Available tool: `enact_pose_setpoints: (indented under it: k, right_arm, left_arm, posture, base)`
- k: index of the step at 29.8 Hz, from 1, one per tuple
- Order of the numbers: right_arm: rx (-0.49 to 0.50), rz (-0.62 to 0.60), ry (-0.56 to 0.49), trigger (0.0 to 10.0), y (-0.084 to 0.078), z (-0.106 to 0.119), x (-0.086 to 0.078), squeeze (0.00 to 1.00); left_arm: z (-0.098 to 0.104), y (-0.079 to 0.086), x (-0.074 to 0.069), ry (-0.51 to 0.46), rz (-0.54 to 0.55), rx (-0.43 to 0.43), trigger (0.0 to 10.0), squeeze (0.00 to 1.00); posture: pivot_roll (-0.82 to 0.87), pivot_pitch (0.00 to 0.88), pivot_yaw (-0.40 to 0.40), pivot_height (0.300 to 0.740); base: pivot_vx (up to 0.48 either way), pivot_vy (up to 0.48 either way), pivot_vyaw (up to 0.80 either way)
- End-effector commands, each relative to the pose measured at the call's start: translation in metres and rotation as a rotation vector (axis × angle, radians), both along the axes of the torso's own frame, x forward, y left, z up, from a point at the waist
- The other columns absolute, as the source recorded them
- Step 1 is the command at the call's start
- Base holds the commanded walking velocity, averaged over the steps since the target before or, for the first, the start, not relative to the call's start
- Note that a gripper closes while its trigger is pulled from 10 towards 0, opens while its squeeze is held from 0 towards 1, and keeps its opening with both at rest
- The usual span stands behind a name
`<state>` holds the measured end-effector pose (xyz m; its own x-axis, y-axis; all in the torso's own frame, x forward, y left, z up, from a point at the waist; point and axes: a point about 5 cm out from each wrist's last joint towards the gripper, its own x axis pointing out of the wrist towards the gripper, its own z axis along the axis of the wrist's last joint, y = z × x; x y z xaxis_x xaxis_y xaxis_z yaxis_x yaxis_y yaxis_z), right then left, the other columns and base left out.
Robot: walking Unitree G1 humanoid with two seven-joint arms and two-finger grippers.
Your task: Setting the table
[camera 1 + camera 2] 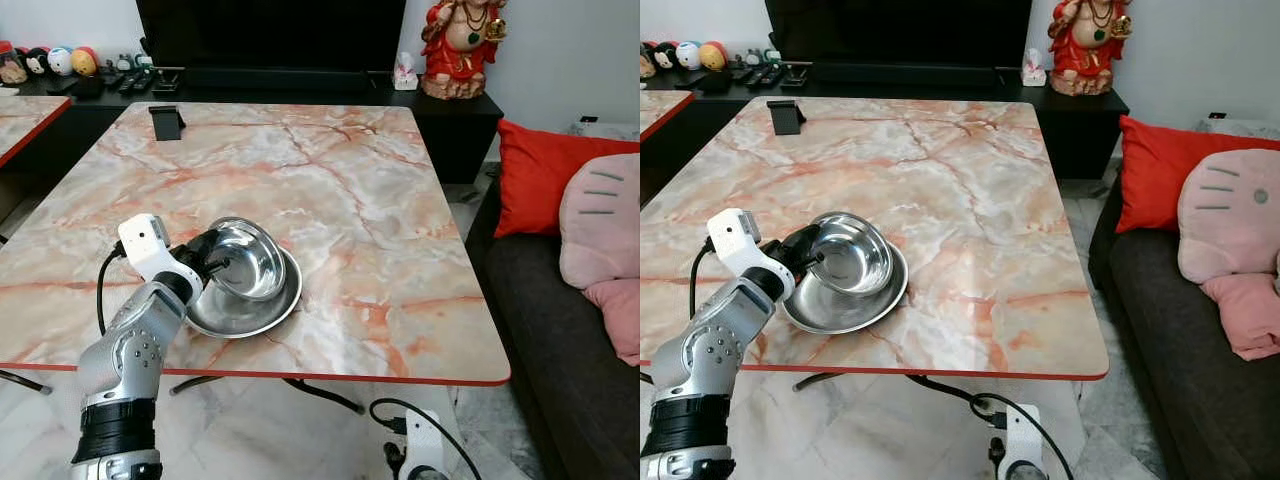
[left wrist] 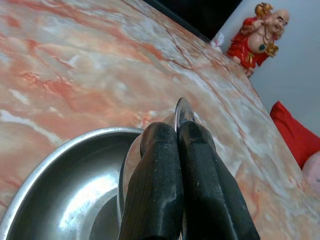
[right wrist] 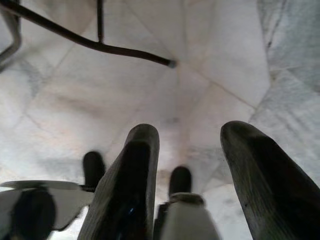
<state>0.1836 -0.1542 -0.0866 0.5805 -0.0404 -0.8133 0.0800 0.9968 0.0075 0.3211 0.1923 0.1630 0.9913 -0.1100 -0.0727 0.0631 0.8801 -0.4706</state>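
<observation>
Steel bowl: tilting, near rim pinched in the left gripper, body extending away past the fingertips, lower edge resting in the steel plate just beneath. Fingers closing tight on the rim. Sitting on the marble table, near edge. Right gripper: hanging low, fingers spread, holding nothing, far from the bowl.

Shiny steel bowl tilted, lifted at its left rim, resting in larger steel dish near desk front-left edge.
</observation>
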Motion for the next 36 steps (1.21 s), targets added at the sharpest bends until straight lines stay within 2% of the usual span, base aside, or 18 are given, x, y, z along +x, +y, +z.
enact_pose_setpoints:
  k: [1, 5, 7, 8, 9, 13, 17, 18, 19, 20, 21, 27, 32, 36]
  right_arm:
    - [-0.001, -0.018, 0.015, 10.0, -0.010, -0.003, -0.008, 0.00]
    - [-0.013, -0.029, 0.022, 10.0, -0.029, -0.005, -0.017, 0.00]
    - [-0.016, -0.031, 0.023, 10.0, -0.033, -0.006, -0.019, 0.00]
    - [-0.017, -0.032, 0.025, 10.0, -0.034, -0.006, -0.020, 0.00]
    - [-0.017, -0.032, 0.025, 10.0, -0.035, -0.006, -0.021, 0.00]
    - [-0.016, -0.031, 0.034, 10.0, -0.033, -0.008, -0.025, 0.00]
    - [-0.002, -0.019, 0.045, 10.0, -0.019, -0.010, -0.027, 0.00]
    - [0.000, -0.017, 0.046, 10.0, -0.016, -0.010, -0.026, 0.00]
    - [0.002, -0.015, 0.046, 10.0, -0.014, -0.010, -0.025, 0.00]
    - [0.005, -0.012, 0.046, 10.0, -0.011, -0.010, -0.024, 0.00]
    - [0.008, -0.009, 0.046, 10.0, -0.007, -0.009, -0.022, 0.00]
    - [0.017, 0.005, 0.040, 10.0, 0.007, -0.007, -0.015, 0.00]
    - [0.017, 0.006, 0.037, 10.0, 0.009, -0.006, -0.012, 0.00]
    - [0.013, 0.010, 0.033, 10.0, 0.006, -0.005, -0.009, 0.00]
  left_arm:
    - [-0.001, -0.002, -0.002, 0.013, -0.010, 0.014, 10.0, 0.00]
    - [0.000, -0.002, -0.001, 0.010, -0.011, 0.010, 10.0, 0.00]
    - [0.001, -0.001, -0.001, 0.010, -0.008, 0.015, 10.0, 0.53]
    - [0.001, -0.001, -0.001, 0.010, -0.005, 0.018, 10.0, 0.87]
    - [0.001, 0.000, -0.001, 0.010, -0.001, 0.019, 10.0, 1.00]
    - [0.001, 0.003, 0.000, 0.012, 0.020, 0.023, 10.0, 1.00]
    - [0.004, 0.005, 0.000, 0.001, 0.032, 0.028, 10.0, 1.00]
    - [0.005, 0.006, 0.000, -0.002, 0.036, 0.032, 10.0, 0.84]
    - [0.006, 0.006, 0.000, -0.005, 0.038, 0.035, 10.0, 0.84]
    - [0.007, 0.007, 0.000, -0.006, 0.040, 0.036, 10.0, 0.18]
    - [0.007, 0.007, 0.000, -0.007, 0.039, 0.035, 10.0, 0.00]
    - [0.005, 0.008, -0.001, 0.002, 0.044, 0.036, 10.0, 0.00]
    - [0.005, 0.013, 0.000, 0.008, 0.064, 0.049, 10.0, 0.00]
    - [0.007, 0.014, 0.000, 0.008, 0.064, 0.110, 10.0, 0.00]
  posture:
    - [0.06, 0.000, -0.020, 0.740]
    - [0.06, 0.000, -0.020, 0.740]
    - [0.06, 0.000, -0.021, 0.740]
    - [0.06, 0.000, -0.021, 0.740]
    - [0.06, 0.000, -0.021, 0.740]
    - [0.07, 0.000, -0.023, 0.740]
    - [0.07, 0.000, -0.024, 0.740]
    - [0.07, 0.000, -0.024, 0.740]
    - [0.07, 0.000, -0.024, 0.740]
    - [0.07, 0.000, -0.024, 0.740]
    - [0.07, 0.000, -0.024, 0.740]
    - [0.07, 0.000, -0.025, 0.740]
    - [0.07, 0.000, -0.028, 0.740]
    - [0.08, 0.000, -0.028, 0.740]
  base:
    - [0.000, 0.000, 0.00]
    - [0.000, 0.000, 0.00]
    - [0.000, 0.000, 0.00]
    - [0.000, 0.000, 0.00]
    - [0.000, 0.000, 0.00]
    - [0.000, 0.000, 0.00]
    - [0.000, 0.000, 0.00]
    - [0.000, 0.000, 0.00]
    - [0.000, 0.000, 0.00]
    - [0.000, 0.000, 0.00]
    - [0.000, 0.000, 0.00]
    - [0.000, 0.000, 0.00]
    - [0.000, 0.000, 0.00]
    - [0.000, 0.000, 0.00]
